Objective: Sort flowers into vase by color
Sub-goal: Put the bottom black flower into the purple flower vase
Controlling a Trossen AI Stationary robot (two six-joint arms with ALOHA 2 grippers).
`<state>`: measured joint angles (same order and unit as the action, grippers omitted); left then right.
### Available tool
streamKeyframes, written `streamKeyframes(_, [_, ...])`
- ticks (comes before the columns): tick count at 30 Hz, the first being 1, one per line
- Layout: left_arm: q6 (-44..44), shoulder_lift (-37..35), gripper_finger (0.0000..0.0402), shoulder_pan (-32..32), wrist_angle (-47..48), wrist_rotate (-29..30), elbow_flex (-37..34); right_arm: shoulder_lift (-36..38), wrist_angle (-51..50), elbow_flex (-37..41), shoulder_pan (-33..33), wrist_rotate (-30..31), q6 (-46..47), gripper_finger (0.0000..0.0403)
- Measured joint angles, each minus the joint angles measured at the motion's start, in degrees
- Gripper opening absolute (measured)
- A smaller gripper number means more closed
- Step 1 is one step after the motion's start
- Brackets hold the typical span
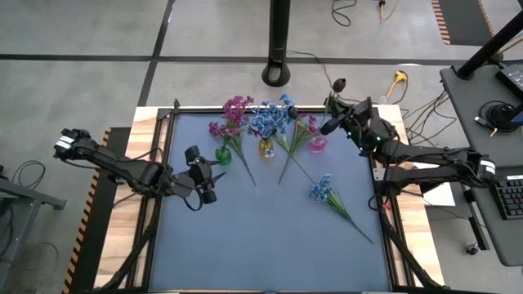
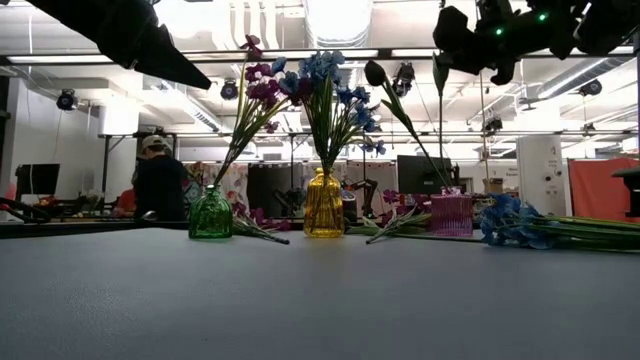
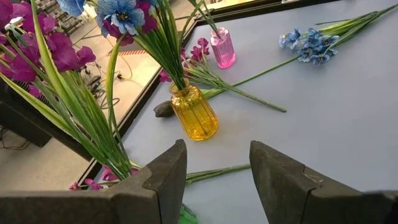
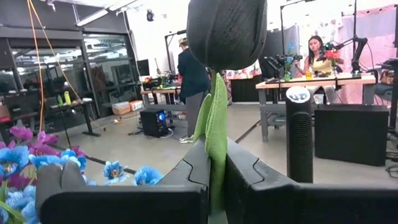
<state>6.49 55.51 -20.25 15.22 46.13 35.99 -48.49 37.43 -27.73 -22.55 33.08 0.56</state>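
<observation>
Three small vases stand in a row at the table's far side. The green vase (image 1: 223, 153) holds magenta flowers and the yellow vase (image 1: 266, 148) holds blue ones. In the pink vase (image 1: 317, 144) a dark tulip bud (image 2: 375, 72) leans on its stem. My right gripper (image 4: 216, 155) hovers above the pink vase, shut on a second dark purple tulip (image 4: 227, 31). Its stem (image 2: 440, 130) drops to the pink vase's mouth; whether it is inside, I cannot tell. My left gripper (image 3: 217, 162) stands open over the green vase, with nothing between its fingers. My right gripper pinches the tulip's stem and green leaf (image 4: 214, 124) between its two fingers, just under the bud. The fingers come about level from the table's right side and lie across the stem. The tulip stands upright, bud above the fingers, stem hanging below them, clear of the table.
A blue sprig (image 1: 323, 189) lies on the mat right of centre, its stem running toward the near right. A magenta sprig (image 3: 199, 53) and loose stems (image 1: 286, 163) lie between the vases. People are at desks beyond the table's far edge.
</observation>
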Motion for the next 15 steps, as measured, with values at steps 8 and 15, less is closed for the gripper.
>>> streamKeyframes(8, [0.0,0.0,0.016,0.0,0.0,0.0,0.0,0.0,-1.3,0.6,0.0,0.1,-0.7,0.0013])
streamKeyframes(15, [0.0,0.0,0.016,0.0,0.0,0.0,0.0,0.0,-4.7,0.7,0.0,1.1,-1.7,0.0013])
